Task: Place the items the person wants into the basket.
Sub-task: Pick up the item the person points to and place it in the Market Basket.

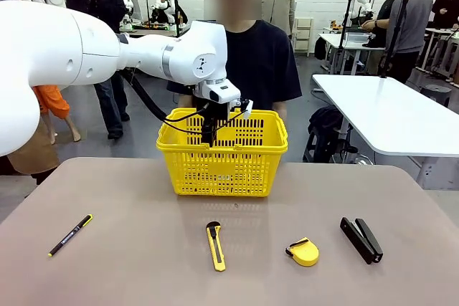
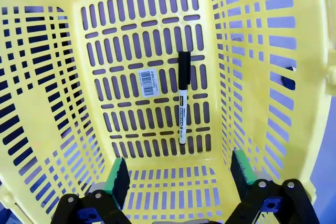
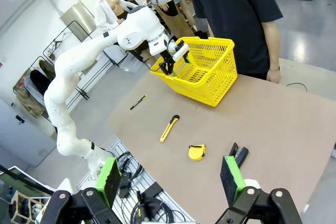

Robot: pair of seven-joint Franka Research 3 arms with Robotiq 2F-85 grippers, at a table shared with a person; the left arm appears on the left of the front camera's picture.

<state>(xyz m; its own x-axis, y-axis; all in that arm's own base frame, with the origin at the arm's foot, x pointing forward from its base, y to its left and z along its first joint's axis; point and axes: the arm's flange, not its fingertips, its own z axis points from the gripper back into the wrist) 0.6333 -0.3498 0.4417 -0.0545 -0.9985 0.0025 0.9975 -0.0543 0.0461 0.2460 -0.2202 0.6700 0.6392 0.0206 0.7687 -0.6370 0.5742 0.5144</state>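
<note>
Your left gripper (image 2: 179,176) hung inside the basket (image 1: 222,170) with its jaws spread wide and nothing between them. The white marker (image 2: 182,98) lay loose on the basket floor below it. If you had pulled that arm out at a slant, I judge a finger or the wrist cable could have snagged the slotted wall or rim and dragged the basket across the table (image 1: 143,270). Your right gripper (image 3: 170,182) was wide and empty too, high over the table's near side. The utility knife (image 1: 215,246) and tape measure (image 1: 304,251) lay in the open, well apart, with nothing blocking them. The stapler (image 1: 361,239) sat near the tape measure and the black pen (image 1: 69,236) lay far to the left, so a careless reach could have taken either by mistake.
</note>
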